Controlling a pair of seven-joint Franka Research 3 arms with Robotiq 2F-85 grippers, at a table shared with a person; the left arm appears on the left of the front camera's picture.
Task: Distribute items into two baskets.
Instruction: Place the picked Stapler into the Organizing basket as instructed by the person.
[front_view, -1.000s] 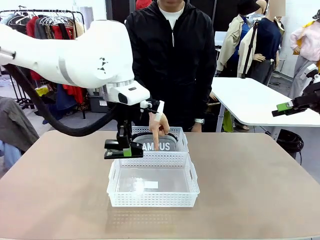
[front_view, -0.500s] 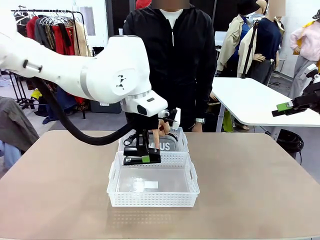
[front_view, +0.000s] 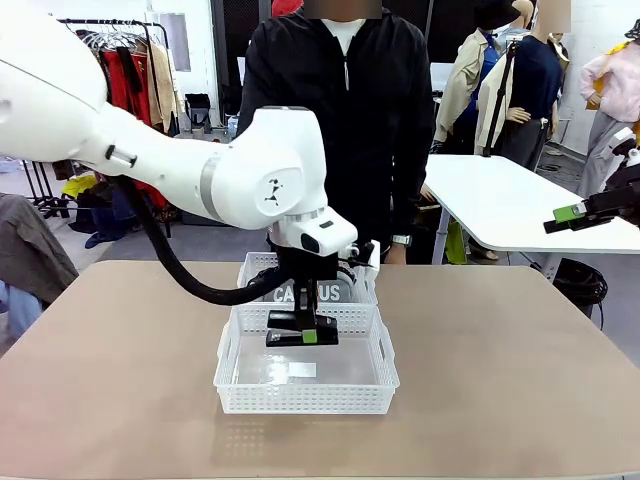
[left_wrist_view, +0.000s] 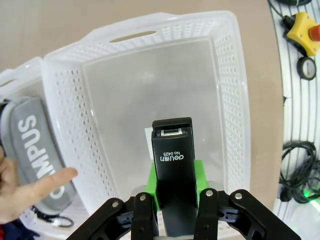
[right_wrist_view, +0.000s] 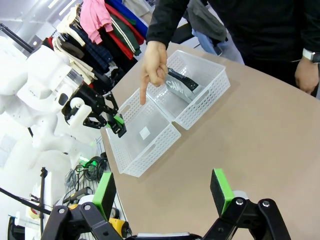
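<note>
My left gripper (left_wrist_view: 175, 210) is clamped on the stapler (front_view: 300, 333), hanging over the near basket (front_view: 385, 372), which is bare inside. The pouch (left_wrist_view: 37, 145) lies in the far basket (right_wrist_view: 212, 87). My right gripper (right_wrist_view: 162, 192) hangs wide apart, well off to the side. I judge the main risk is the person's hand (right_wrist_view: 154, 64) pointing down by the shared rims: a sideways drift could strike it. Straight down is free.

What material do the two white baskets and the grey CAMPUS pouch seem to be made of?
The near basket and the far basket look like moulded plastic, slightly glossy: thin perforated walls and a translucent floor. The CAMPUS pouch looks like soft woven fabric, matte, with printed white letters; its exact fibre cannot be told.
</note>
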